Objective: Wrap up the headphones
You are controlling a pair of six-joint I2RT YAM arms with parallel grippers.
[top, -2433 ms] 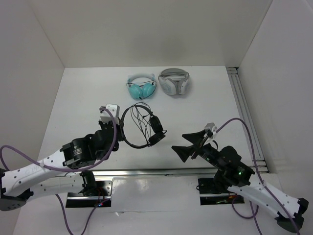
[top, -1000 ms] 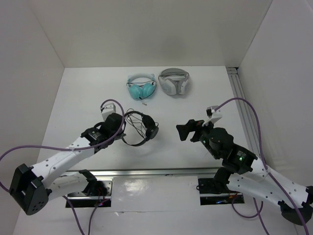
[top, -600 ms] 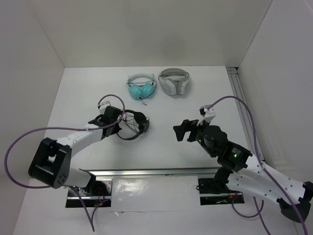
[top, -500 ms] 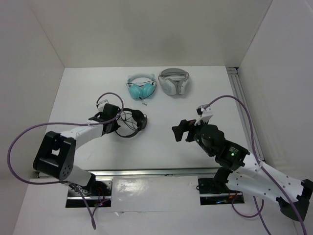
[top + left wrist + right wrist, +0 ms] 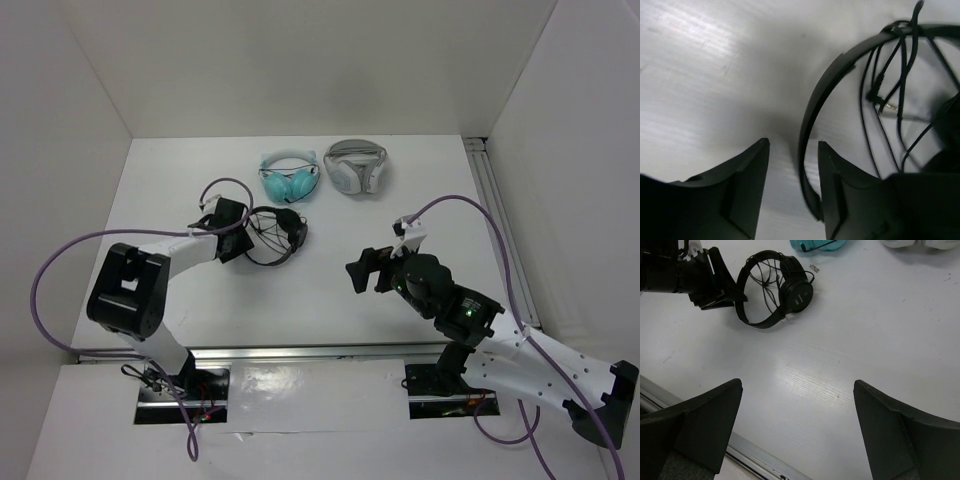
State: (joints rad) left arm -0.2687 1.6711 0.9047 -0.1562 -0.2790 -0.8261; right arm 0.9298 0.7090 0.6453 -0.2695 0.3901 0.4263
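Change was easy to see from above. A little earlier the left gripper [image 5: 238,240] held the black headphones [image 5: 292,231] nearer the middle of the table [image 5: 400,210], closer to the robot. Since then the left arm had carried them back and to the left. They lay flat on the table, just in front of the teal headphones [image 5: 290,182] and near the white-and-grey headphones [image 5: 355,168]. The right gripper [image 5: 360,272] had moved back a little too, but it was well apart from the black headphones, with its jaws wide and nothing in them.

The cable [image 5: 900,75] already ran back and forth across the loop of the headband [image 5: 827,90], and its plug [image 5: 881,103] lay inside the loop. So the wrapping looked mostly done, and this seemed to be the step of putting the headphones down.

In the left wrist view, the jaws stood a small way apart. The headband ran into the gap between them, close to the finger on the right of that view. It was hard to tell if that finger touched the band, but the jaws did not look squeezed on it. The round ear pads [image 5: 799,291] sat at the far end of the band, away from the jaws.
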